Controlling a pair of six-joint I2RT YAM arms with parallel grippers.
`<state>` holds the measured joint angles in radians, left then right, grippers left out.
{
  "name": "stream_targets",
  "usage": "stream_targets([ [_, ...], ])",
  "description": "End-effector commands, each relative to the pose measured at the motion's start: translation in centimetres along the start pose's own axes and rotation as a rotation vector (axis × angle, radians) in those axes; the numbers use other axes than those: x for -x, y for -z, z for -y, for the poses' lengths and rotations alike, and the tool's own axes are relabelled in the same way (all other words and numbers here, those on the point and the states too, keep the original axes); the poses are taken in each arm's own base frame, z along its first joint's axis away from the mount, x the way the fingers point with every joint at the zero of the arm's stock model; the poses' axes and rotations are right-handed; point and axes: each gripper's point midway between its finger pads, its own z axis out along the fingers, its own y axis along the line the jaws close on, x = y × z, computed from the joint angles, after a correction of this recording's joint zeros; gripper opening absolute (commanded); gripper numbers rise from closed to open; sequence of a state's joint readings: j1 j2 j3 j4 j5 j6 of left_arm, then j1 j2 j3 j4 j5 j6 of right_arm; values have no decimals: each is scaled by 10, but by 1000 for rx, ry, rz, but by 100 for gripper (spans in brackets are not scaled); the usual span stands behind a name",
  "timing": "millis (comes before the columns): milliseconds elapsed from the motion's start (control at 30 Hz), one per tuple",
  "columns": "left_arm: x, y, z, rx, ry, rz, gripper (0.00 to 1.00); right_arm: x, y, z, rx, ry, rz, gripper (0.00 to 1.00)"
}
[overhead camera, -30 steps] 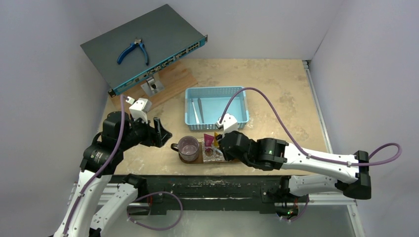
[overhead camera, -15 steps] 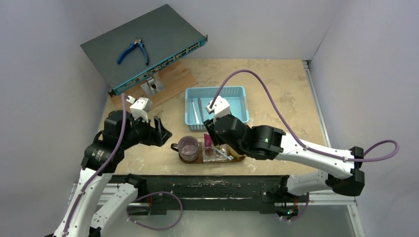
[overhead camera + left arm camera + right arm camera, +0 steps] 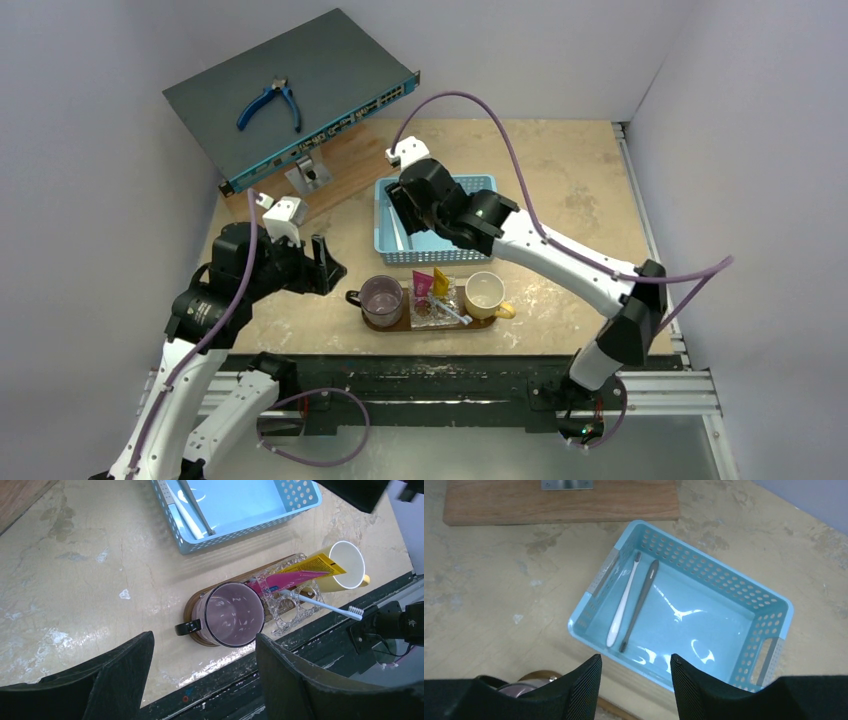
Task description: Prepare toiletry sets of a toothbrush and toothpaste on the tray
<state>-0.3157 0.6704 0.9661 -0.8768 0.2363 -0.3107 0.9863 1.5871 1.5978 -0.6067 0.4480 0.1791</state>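
While the right hand (image 3: pixel 403 210) hangs over the blue basket (image 3: pixel 470 215) in the overhead view, the tray (image 3: pixel 452 326) sits at the worktop's (image 3: pixel 560 180) near edge with the pink toothpaste (image 3: pixel 422 283) and yellow toothpaste (image 3: pixel 440 280). From the left wrist, the left hand (image 3: pixel 205 680) gapes empty above the tray, where one toothbrush (image 3: pixel 320 602) lies. From the right wrist, spread, empty fingers (image 3: pixel 579 690) frame a white toothbrush (image 3: pixel 623 602) and a grey toothbrush (image 3: pixel 640 602) lying side by side near the basket wall; a pinch could catch both or snag the mesh.
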Motion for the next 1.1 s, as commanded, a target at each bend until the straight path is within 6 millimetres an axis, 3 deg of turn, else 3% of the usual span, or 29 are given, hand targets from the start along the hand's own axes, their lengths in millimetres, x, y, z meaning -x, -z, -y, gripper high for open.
stream_targets([
  [0,4,-4,-1,-3,-26,23,73,12,-31,1,54,-16,-1,56],
  [233,5,-5,-4,13,-28,23,77,-11,-92,16,27,-60,-93,60],
  [367,8,-2,-5,27,-31,44,78,-31,-122,12,70,-92,-151,61],
  [533,12,3,-9,50,-34,72,82,-45,-149,10,95,-124,-190,62],
  [667,12,2,-9,54,-33,70,95,-61,-172,10,84,-153,-237,63],
  [767,11,2,-10,57,-32,69,100,-74,-187,12,69,-176,-264,63],
  [1067,11,1,-10,57,-30,63,100,-97,-219,11,66,-211,-308,58],
])
